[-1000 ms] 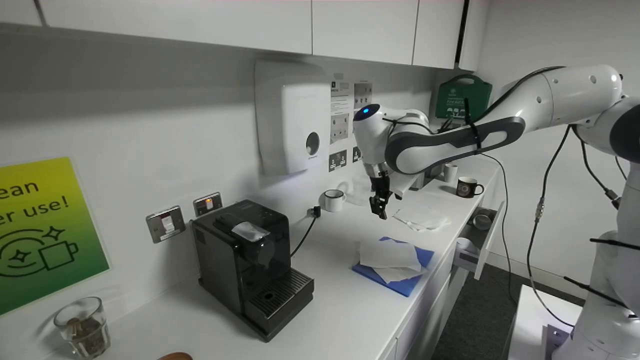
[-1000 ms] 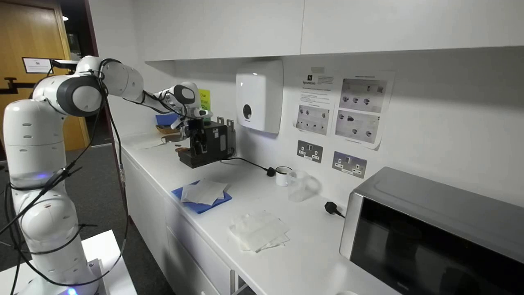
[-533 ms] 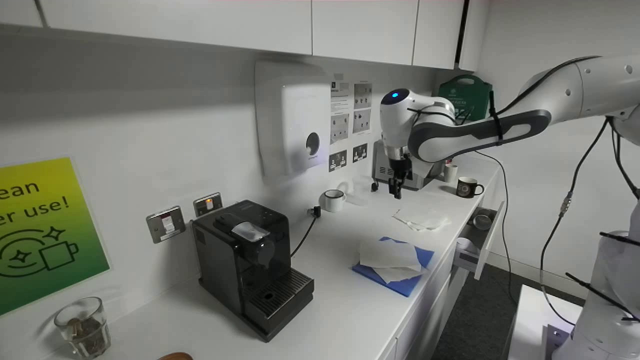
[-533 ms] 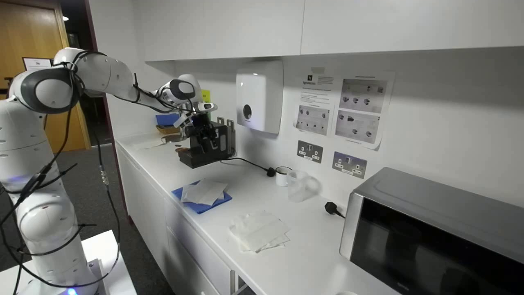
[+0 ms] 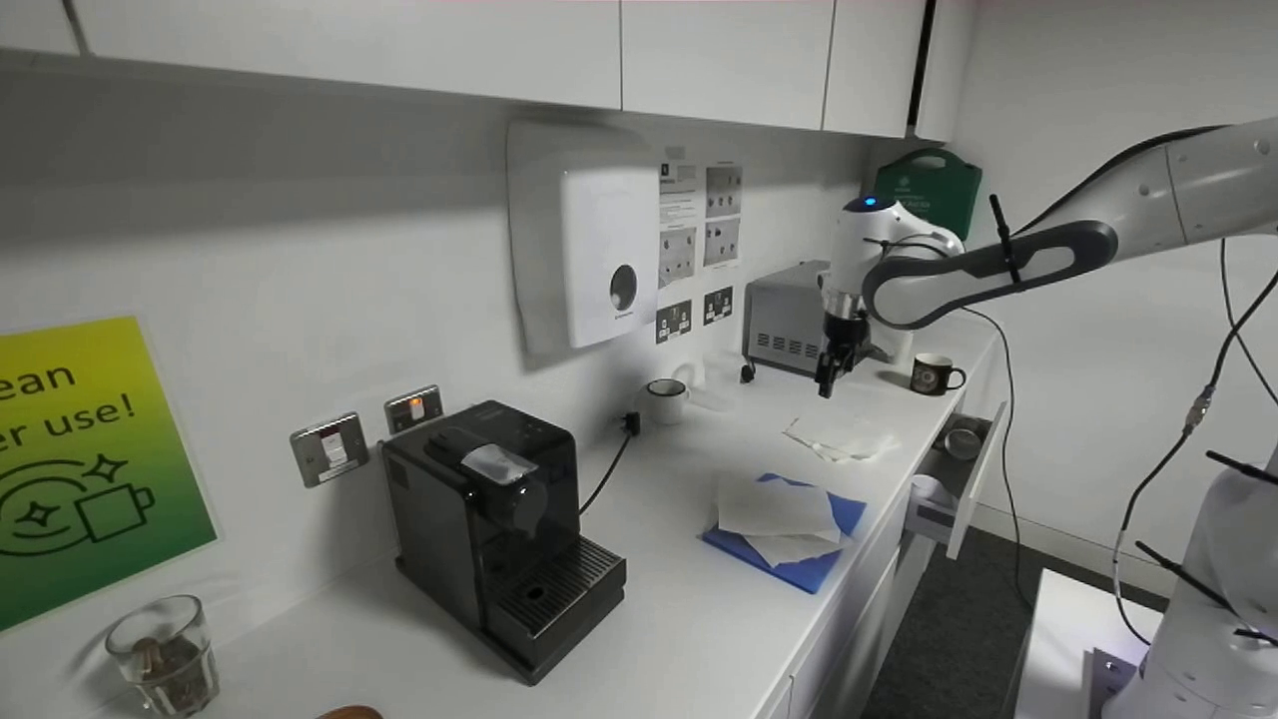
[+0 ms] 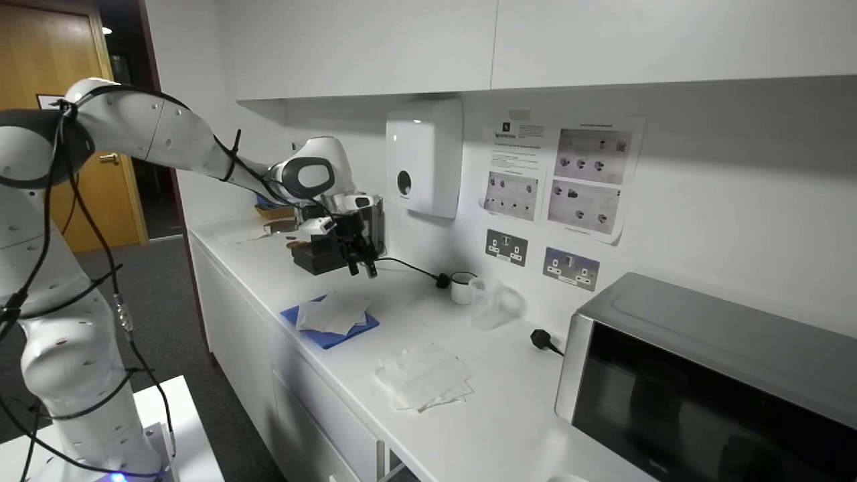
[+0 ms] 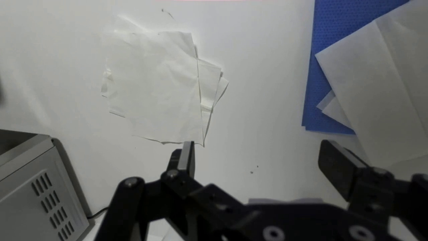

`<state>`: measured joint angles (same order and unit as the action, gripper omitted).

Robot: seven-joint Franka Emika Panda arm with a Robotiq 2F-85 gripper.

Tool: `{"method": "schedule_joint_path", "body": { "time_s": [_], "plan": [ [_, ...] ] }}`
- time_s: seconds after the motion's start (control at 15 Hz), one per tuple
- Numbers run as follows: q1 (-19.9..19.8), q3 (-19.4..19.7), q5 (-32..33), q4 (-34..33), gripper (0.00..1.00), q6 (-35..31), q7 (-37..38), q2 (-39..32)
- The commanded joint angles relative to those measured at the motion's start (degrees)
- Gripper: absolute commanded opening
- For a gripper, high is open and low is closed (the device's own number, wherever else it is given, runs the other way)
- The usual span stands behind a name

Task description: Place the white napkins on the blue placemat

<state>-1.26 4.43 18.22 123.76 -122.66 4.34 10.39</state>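
Note:
Some white napkins (image 5: 779, 514) lie askew on the blue placemat (image 5: 811, 573), whose corners and edges show around them. A loose, slightly fanned stack of white napkins (image 6: 425, 376) rests on the bare counter beside the mat, on the microwave side. In the wrist view this stack (image 7: 153, 87) is at upper left, and the mat (image 7: 334, 20) with its napkins (image 7: 378, 83) at upper right. My gripper (image 7: 257, 147) is open above the counter, its fingers wide apart with nothing between them. Both exterior views show the gripper (image 5: 825, 387) well above the surface, on the wall side.
A black coffee machine (image 5: 479, 529) stands by the wall, a microwave (image 6: 703, 388) at the opposite end. A white mug (image 6: 462, 289) and a clear plastic cup (image 6: 487, 304) stand near the wall. A dispenser (image 5: 609, 240) hangs above. One drawer (image 5: 963, 479) is pulled out.
My open gripper has moved along the counter, away from the coffee machine and toward the microwave end. Both sets of napkins and the mat have stayed in place.

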Motion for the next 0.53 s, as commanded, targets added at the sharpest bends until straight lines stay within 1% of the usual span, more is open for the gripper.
{"method": "schedule_joint_path", "body": {
  "time_s": [0.0,0.13,0.47],
  "plan": [
    [-2.3,1.7,-1.4,4.9,1.00,-5.8,-7.5,1.9],
    [-3.1,2.1,1.1,5.9,1.00,-7.2,-10.6,1.1],
    [-3.8,2.1,3.3,6.6,1.00,-8.5,-15.9,-1.9]
  ]
}}
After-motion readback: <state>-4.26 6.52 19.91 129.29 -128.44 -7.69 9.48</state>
